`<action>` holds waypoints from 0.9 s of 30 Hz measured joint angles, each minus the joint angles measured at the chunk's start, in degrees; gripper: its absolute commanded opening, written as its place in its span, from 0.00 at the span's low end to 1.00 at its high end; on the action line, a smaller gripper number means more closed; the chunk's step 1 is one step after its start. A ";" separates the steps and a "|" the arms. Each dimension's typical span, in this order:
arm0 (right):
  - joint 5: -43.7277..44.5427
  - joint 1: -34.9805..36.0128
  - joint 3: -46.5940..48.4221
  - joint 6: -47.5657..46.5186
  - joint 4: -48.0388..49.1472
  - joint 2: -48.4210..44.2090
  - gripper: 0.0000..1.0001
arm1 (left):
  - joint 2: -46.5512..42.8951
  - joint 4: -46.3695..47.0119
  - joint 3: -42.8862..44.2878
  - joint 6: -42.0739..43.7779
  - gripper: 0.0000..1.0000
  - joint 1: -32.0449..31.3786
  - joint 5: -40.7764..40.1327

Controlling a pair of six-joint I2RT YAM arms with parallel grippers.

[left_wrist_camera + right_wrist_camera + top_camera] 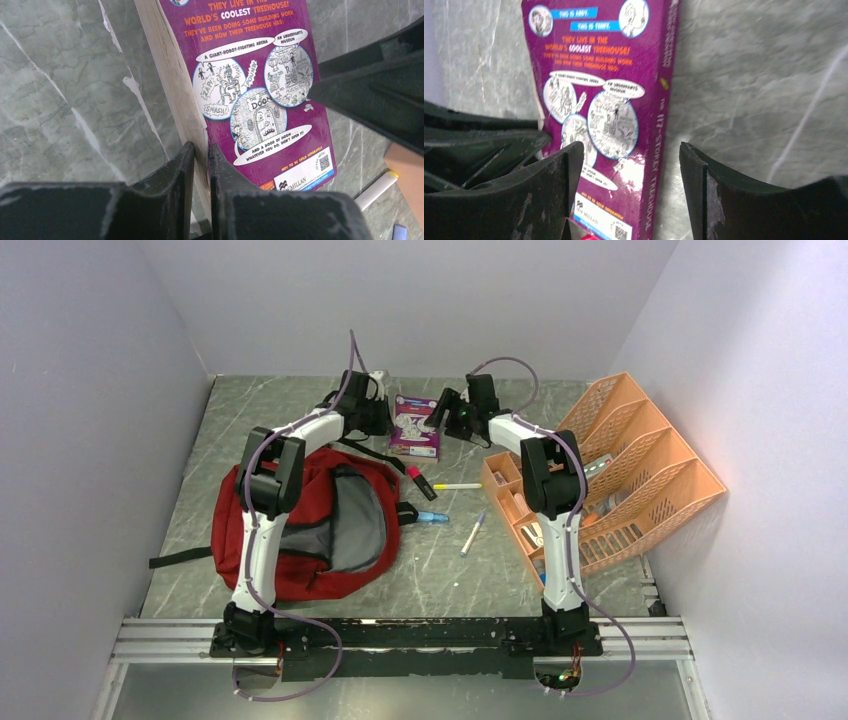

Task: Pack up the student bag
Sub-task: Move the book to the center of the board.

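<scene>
Item: student bag [315,575] — dark red, lying flat at the near left of the table [280,415], grey lining showing; you can see nothing packed inside it. Item: purple book [415,427], at the far centre, just beyond the bag and not yet on its way there. Left gripper [200,150]: fingers drawn nearly together at the book's cream page edge; whether they pinch it you cannot tell. Right gripper [631,190]: jaws wide apart over the book's spine side, holding nothing. Loose between bag and orange organiser [640,475]: pink marker [414,478], yellow-tipped pen [458,486], white pen [472,535], small blue piece [432,517]. Progress, by your reckoning — barely begun; the book looks first in line, the pens after.
</scene>
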 measured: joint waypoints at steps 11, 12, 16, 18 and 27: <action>-6.19 -0.13 -4.02 4.76 4.02 -0.59 0.69 | 2.45 -7.93 6.16 -3.10 0.05 -0.48 -3.72; -6.60 -0.17 -4.59 5.25 4.37 -0.83 0.70 | 2.60 -8.37 6.56 -3.32 0.05 -0.46 -3.74; -8.26 -0.39 -6.29 7.48 6.45 -1.22 0.70 | 3.13 -9.86 7.58 -3.72 0.05 -0.44 -3.78; -9.77 -0.81 -6.84 8.90 7.80 -1.16 0.69 | 3.39 -10.45 8.11 -3.72 0.05 -0.44 -3.76; -22.49 -3.61 -9.07 20.48 22.05 3.30 0.62 | 4.81 -11.39 10.91 -1.81 0.05 -0.24 -6.05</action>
